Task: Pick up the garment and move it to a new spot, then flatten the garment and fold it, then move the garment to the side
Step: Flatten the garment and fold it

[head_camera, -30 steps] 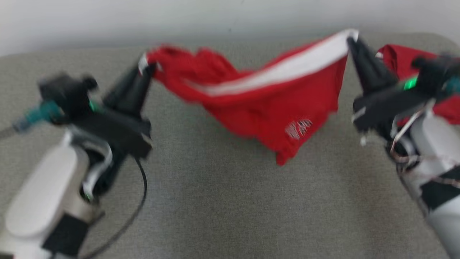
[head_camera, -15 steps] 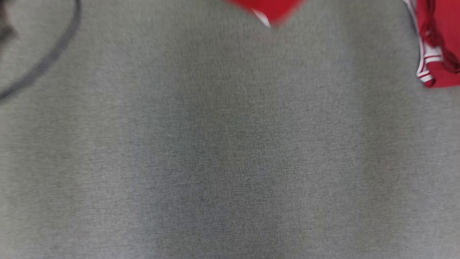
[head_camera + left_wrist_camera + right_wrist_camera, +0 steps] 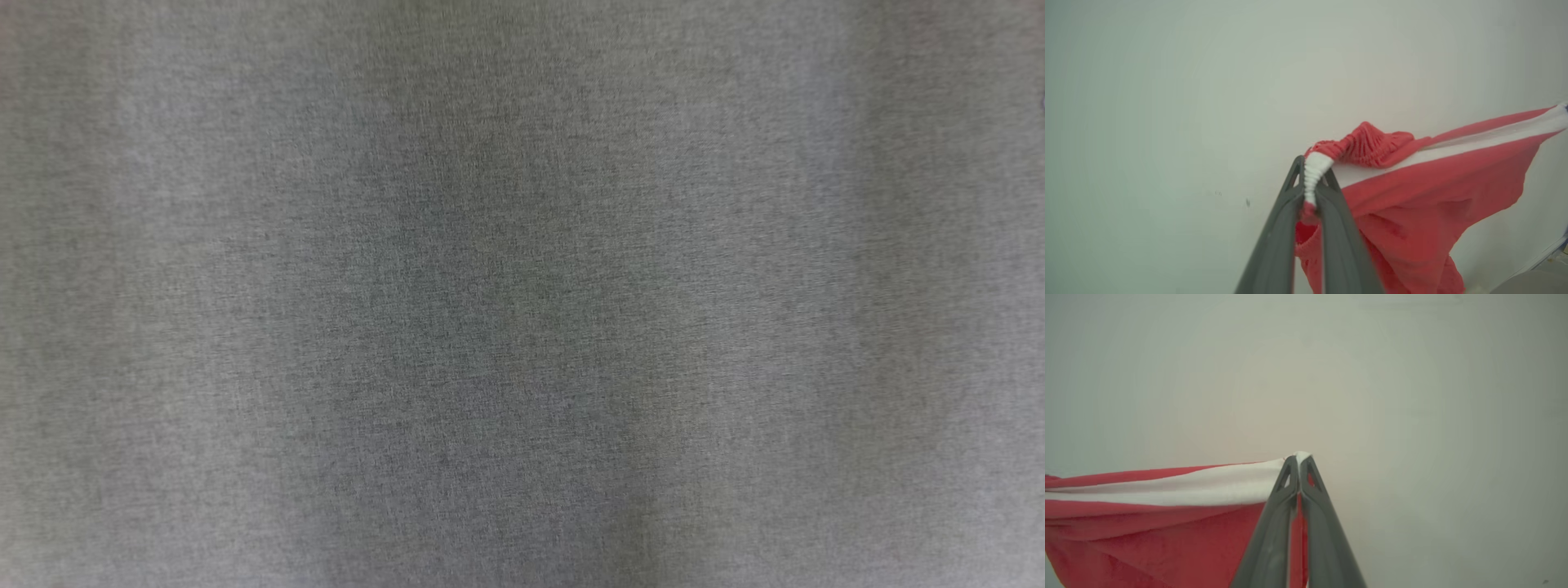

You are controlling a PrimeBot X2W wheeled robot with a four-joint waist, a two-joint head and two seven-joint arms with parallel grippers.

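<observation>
The garment (image 3: 1412, 196) is red cloth with a white stripe and a gathered elastic waistband. In the left wrist view my left gripper (image 3: 1312, 179) is shut on the bunched white end of the waistband, and the cloth stretches away to the right and hangs down. In the right wrist view my right gripper (image 3: 1298, 461) is shut on the other white-striped corner of the garment (image 3: 1159, 522), which spreads to the left and sags below. Both grippers hold it up in the air in front of a pale wall.
The head view looks straight down on a grey woven fabric surface (image 3: 522, 294). A pale plain wall (image 3: 1167, 102) stands behind the garment in both wrist views. A bit of grey surface edge (image 3: 1535, 281) shows at the left wrist view's lower right.
The head camera has tilted down: arms and the red garment have slid out of its top edge, leaving grey fabric. Both grippers stay shut on the garment.
</observation>
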